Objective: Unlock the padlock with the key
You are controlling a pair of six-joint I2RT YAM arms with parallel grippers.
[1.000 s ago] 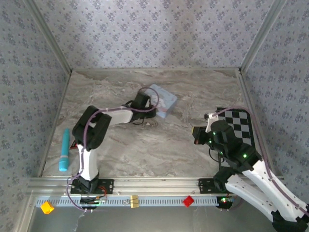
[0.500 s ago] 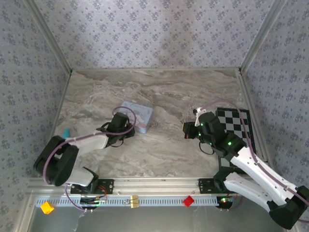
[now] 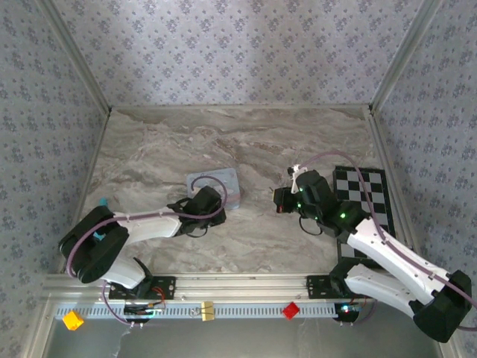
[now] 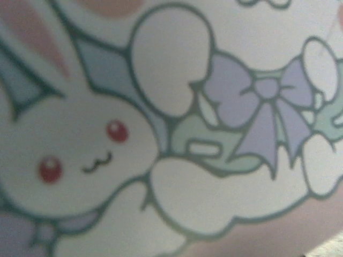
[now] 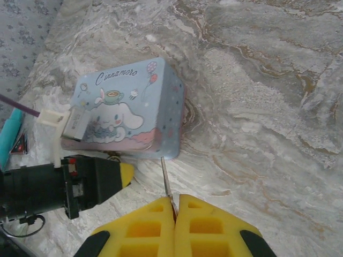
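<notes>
Both arms had shifted since the earlier top view. Your left arm had stretched out low, and the tin [image 3: 217,184] had come with it from the upper middle of the frame down toward the centre. Your right arm had reached leftward to meet it.

In the right wrist view, the right fingers [image 5: 206,225] were pressed together on the key [image 5: 166,179], whose thin blade stuck up toward the tin's lower edge, close but not touching. The left fingers [image 5: 126,174] lay just beside that same edge, at the lower left of the frame. I could not tell whether they were apart or clamped on anything. The left wrist view was pressed up against the tin's rabbit print.

I could not make out the padlock for certain. A small dark speck [image 5: 111,156] at the tin's lower edge, just above the left fingers, may have been it.

By my reading, you were at the approach step: key in hand, lock not yet entered. The next move called for finding the keyhole, lining the blade up with it, and easing in while the left arm kept the tin from sliding on the desk [image 5: 257,107].
</notes>
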